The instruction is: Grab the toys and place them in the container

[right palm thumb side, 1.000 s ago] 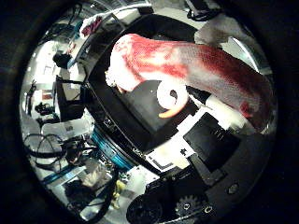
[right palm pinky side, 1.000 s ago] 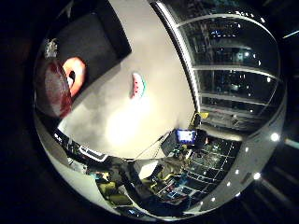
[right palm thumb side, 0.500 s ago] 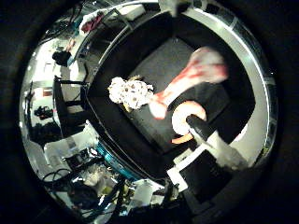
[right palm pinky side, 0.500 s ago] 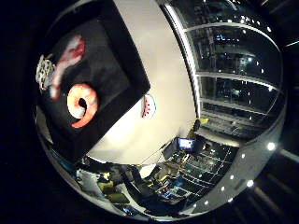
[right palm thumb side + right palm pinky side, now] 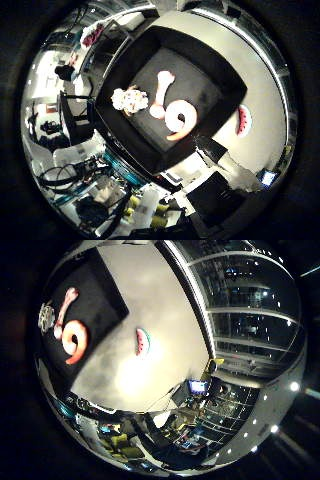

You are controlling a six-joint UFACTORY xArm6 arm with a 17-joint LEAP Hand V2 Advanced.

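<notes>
Pale table (image 5: 165, 300), black container (image 5: 227, 82) holding toys, watermelon slice toy (image 5: 142, 341) outside

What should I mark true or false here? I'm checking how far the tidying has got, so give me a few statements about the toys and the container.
1. The watermelon slice toy lies inside the black container. False: it lies on the table, beside the container.
2. The bone-shaped toy is in the container. True.
3. The orange curled toy lies in the container next to the bone-shaped toy. True.
4. The white speckled toy sits on the table outside the container. False: it is in the container, beside the bone-shaped toy.
5. The container holds nothing. False: three toys lie in it.
</notes>
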